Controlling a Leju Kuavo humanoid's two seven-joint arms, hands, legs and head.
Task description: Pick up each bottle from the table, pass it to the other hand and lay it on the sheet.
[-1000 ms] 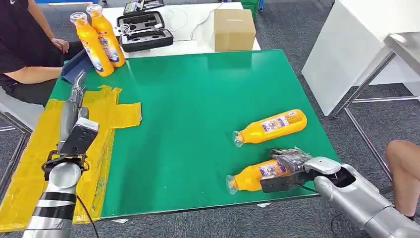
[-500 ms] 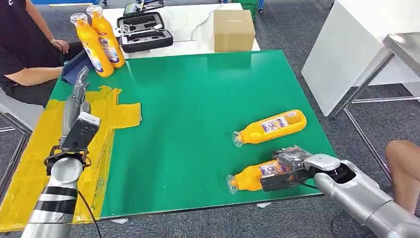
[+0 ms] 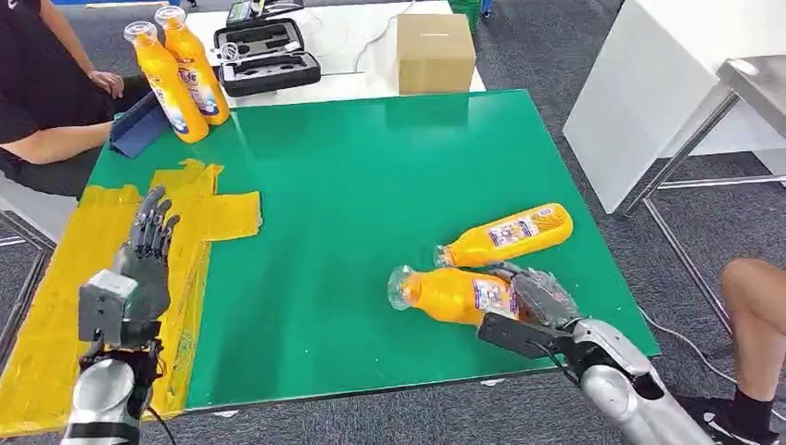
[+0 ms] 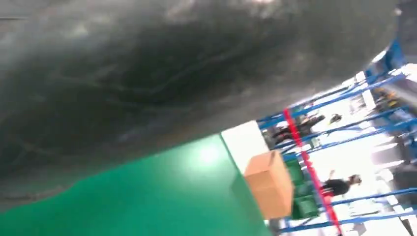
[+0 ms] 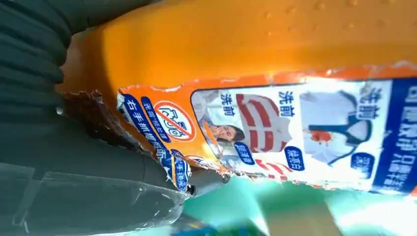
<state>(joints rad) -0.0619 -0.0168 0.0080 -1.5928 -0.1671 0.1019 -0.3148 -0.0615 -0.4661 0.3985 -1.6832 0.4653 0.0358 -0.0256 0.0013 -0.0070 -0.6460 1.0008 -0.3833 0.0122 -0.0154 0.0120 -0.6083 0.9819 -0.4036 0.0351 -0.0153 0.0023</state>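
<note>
My right hand (image 3: pixel 536 298) grips an orange bottle (image 3: pixel 450 294) by its base and holds it above the green table (image 3: pixel 352 185), its clear cap pointing left. Up close in the right wrist view, the bottle's torn label (image 5: pixel 275 132) lies against my fingers (image 5: pixel 34 59). A second orange bottle (image 3: pixel 505 235) lies on the table just behind it. My left hand (image 3: pixel 148 250) is raised over the yellow sheet (image 3: pixel 199 209) at the table's left, fingers spread and holding nothing. Two more orange bottles (image 3: pixel 176 79) stand upright at the far left corner.
A person sits at the far left by a blue tray (image 3: pixel 139 120). A black case (image 3: pixel 267 57) and a cardboard box (image 3: pixel 434 53) rest on the white table behind. A person's leg (image 3: pixel 755 306) is at the right, near white furniture (image 3: pixel 667 83).
My right hand has lifted the near bottle off the table and carried it left and forward. My left hand turned and sank, its fingers now spread upward over the sheet.
</note>
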